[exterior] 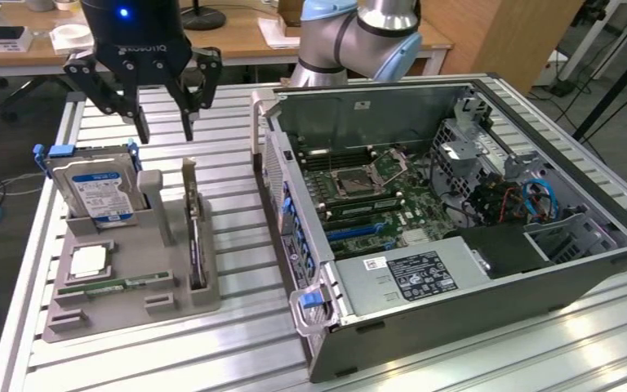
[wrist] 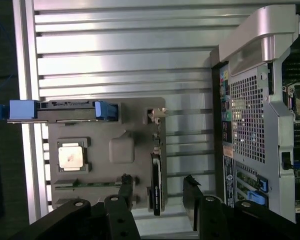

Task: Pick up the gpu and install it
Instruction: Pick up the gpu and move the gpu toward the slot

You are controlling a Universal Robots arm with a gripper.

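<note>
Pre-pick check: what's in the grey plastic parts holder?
Silver hard drive in blue caddy, square silver processor, narrow green memory stick, thin edge-on gpu card. The holder hides its lower edge.

- Exterior view sits high off the near edge of the tabletop (exterior: 237,343), tilted down and looking across to the far edge, where the arm (exterior: 346,41) rises.
- It stands well back and takes in the whole grey holder (exterior: 128,302) on the exterior view's left, the whole open computer case (exterior: 531,286) on its right, and the gripper (exterior: 164,131) hanging over the holder's far end.
- Wrist view looks straight down past the gripper (wrist: 157,187), much closer in, with the finger ends poking into frame.
- Under it are the tabletop (wrist: 115,50) slats, the holder (wrist: 122,150) seen flat from above, and the perforated rear panel of the case (wrist: 250,115).
- Both views share the holder, the slats around it, and the case wall facing the holder.
</note>
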